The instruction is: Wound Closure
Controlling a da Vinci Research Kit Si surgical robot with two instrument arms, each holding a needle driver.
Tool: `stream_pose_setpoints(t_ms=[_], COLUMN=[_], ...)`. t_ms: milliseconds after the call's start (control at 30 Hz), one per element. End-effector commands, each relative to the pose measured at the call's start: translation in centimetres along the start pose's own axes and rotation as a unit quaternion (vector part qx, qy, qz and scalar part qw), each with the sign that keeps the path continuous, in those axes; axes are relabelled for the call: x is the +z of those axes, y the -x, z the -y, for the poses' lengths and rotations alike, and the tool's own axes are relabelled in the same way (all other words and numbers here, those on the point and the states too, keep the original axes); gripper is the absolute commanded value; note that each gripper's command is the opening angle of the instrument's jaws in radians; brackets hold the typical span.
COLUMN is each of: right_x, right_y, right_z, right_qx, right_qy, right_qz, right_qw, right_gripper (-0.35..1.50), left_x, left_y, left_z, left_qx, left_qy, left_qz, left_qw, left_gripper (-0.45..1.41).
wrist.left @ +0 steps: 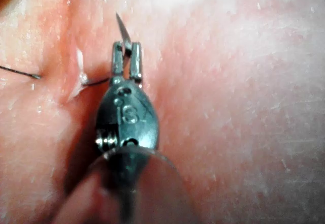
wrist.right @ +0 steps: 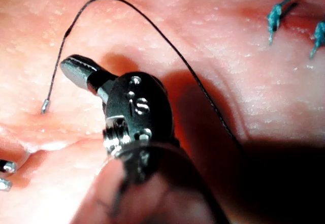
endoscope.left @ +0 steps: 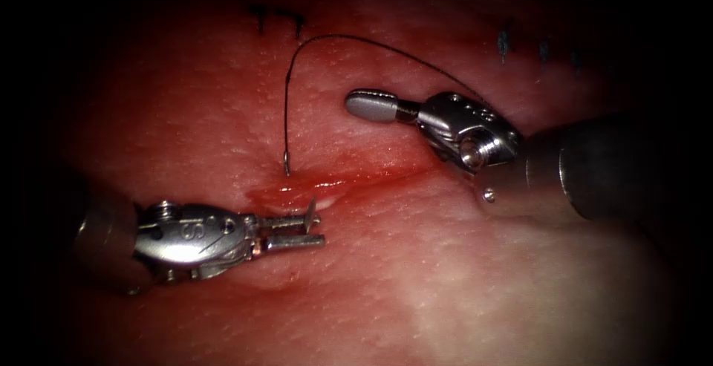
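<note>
Jaws: left tool [endoscope.left: 308, 231] grips the needle [wrist.left: 122, 29] near its tip (at the cut [endoscope.left: 327, 185]) — right tool [endoscope.left: 373, 105] closed, empty.

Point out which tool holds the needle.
The left arm's tool: its jaws grip the needle near its tip, the rest in the tissue. The right arm's tool has shut jaws holding nothing.

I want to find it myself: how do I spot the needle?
Find the red cut across the tissue. At its left end the left tool grips the needle near its point, the rest buried in tissue. It is a shiny sliver, unlike the black thread arching toward the empty, shut right tool.
</note>
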Motion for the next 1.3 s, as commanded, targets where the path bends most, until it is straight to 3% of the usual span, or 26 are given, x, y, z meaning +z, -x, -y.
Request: stream_pose_setpoints(t_ms=[33, 267, 367, 433, 500, 533, 567, 667, 733, 800, 933, 1000, 1133, 1200, 1233, 1300], right_x=[0.08, 0.09, 0.09, 0.10, 0.08, 0.07, 0.06, -0.01, -0.04, -0.09, -0.14, -0.17, -0.23, -0.23, -0.21, -0.14], right_y=[0.06, 0.10, 0.12, 0.12, 0.11, 0.10, 0.09, 0.07, 0.06, 0.02, -0.15, -0.24, -0.41, -0.43, -0.43, -0.39], right_z=[-0.01, 0.03, 0.04, 0.05, 0.07, 0.07, 0.07, 0.08, 0.09, 0.11, 0.15, 0.17, 0.29, 0.34, 0.37, 0.43], right_qx=[0.000, 0.027, 0.028, 0.019, 0.009, 0.009, 0.010, 0.010, 0.010, 0.013, 0.100, 0.141, 0.237, 0.263, 0.271, 0.313], right_qy=[-0.004, -0.026, -0.042, -0.058, -0.076, -0.088, -0.093, -0.103, -0.105, -0.111, -0.109, -0.109, -0.125, -0.134, -0.136, -0.147], right_qz=[0.000, 0.007, 0.014, 0.017, 0.018, 0.021, 0.023, 0.025, 0.025, 0.016, -0.002, -0.010, -0.005, 0.001, 0.003, 0.015], right_qw=[1.000, 0.999, 0.999, 0.998, 0.997, 0.996, 0.995, 0.994, 0.994, 0.994, 0.989, 0.984, 0.963, 0.956, 0.953, 0.938], right_gripper=[-0.35, -0.35, -0.35, -0.35, -0.06, -0.03, -0.33, -0.35, -0.35, -0.20, 0.61, 0.93, 1.15, 1.16, 1.15, 0.93], left_x=[0.04, -0.01, -0.02, -0.04, -0.07, -0.10, -0.13, -0.24, -0.27, -0.30, -0.29, -0.27, -0.21, -0.20, -0.18, -0.12], left_y=[-0.07, 0.29, 0.34, 0.36, 0.36, 0.41, 0.47, 0.82, 1.01, 1.19, 1.29, 1.30, 1.08, 0.93, 0.87, 0.65], left_z=[0.08, 0.43, 0.52, 0.52, 0.48, 0.46, 0.44, 0.40, 0.37, 0.30, 0.15, 0.06, -0.03, -0.03, -0.02, 0.02], left_qx=[-0.016, -0.144, -0.136, -0.060, 0.044, 0.104, 0.139, 0.227, 0.252, 0.280, 0.311, 0.325, 0.333, 0.338, 0.341, 0.349], left_qy=[-0.007, -0.074, -0.089, -0.091, -0.062, -0.053, -0.046, -0.017, -0.010, 0.002, 0.019, 0.033, 0.043, 0.044, 0.044, 0.044], left_qz=[0.003, 0.051, 0.053, 0.054, 0.036, 0.033, 0.033, 0.029, 0.027, 0.023, 0.014, 0.003, -0.009, -0.010, -0.010, -0.015], left_qw=[1.000, 0.985, 0.985, 0.993, 0.996, 0.993, 0.989, 0.973, 0.967, 0.960, 0.950, 0.945, 0.942, 0.940, 0.939, 0.936], left_gripper=[-0.45, -0.45, -0.45, -0.45, -0.45, -0.45, -0.45, -0.45, -0.45, -0.45, -0.45, -0.45, -0.45, -0.45, -0.45, -0.45])
